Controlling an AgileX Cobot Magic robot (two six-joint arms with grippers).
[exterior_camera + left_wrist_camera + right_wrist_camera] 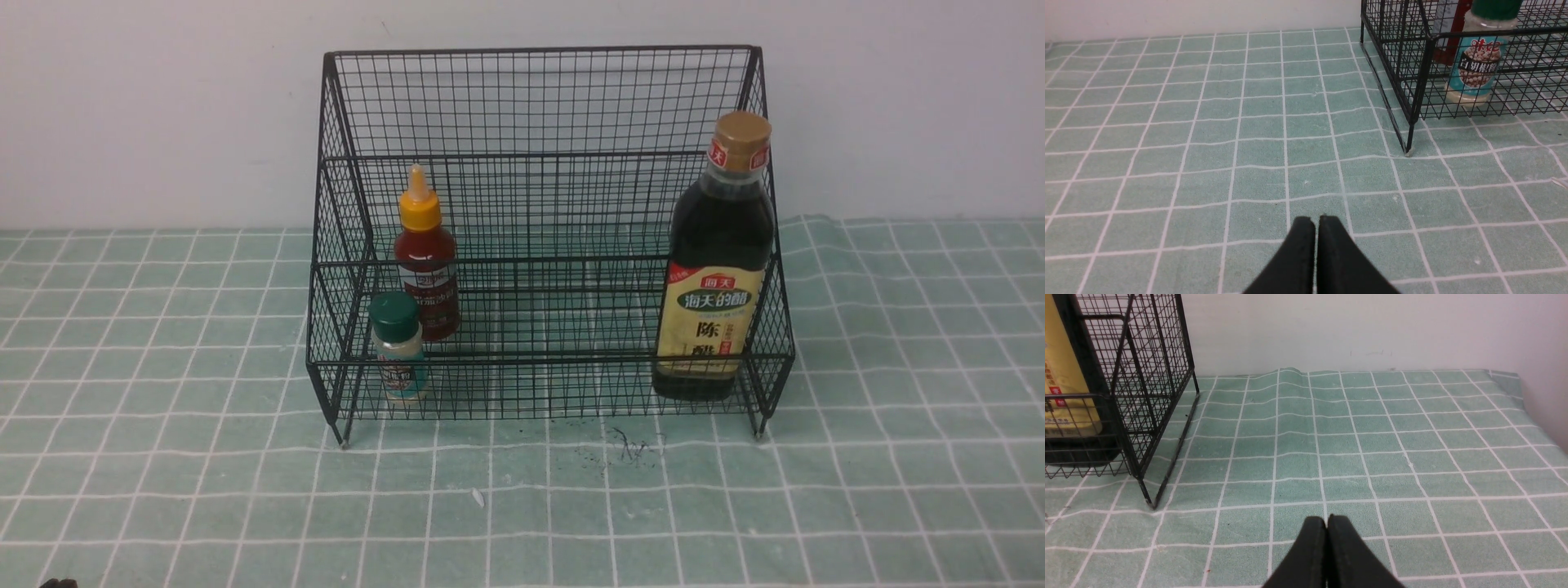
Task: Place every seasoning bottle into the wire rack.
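Note:
The black wire rack (539,106) stands on the cloth against the wall, seen from the front. Inside it, on the lower tier at the right, stands the tall dark vinegar bottle (718,261) with a tan cap. At the left, the tiny green-capped shaker (397,347) stands on the lower tier, and the red sauce bottle (426,261) with a yellow nozzle stands behind it. My left gripper (1316,220) is shut and empty over the cloth, well short of the rack's left corner leg (1408,139). My right gripper (1327,517) is shut and empty, to the right of the rack (1147,375).
A green checked cloth (163,408) covers the table and has a ripple at the back right (1290,371). Dark specks (620,449) and a small white scrap (478,496) lie in front of the rack. A white wall stands right behind it.

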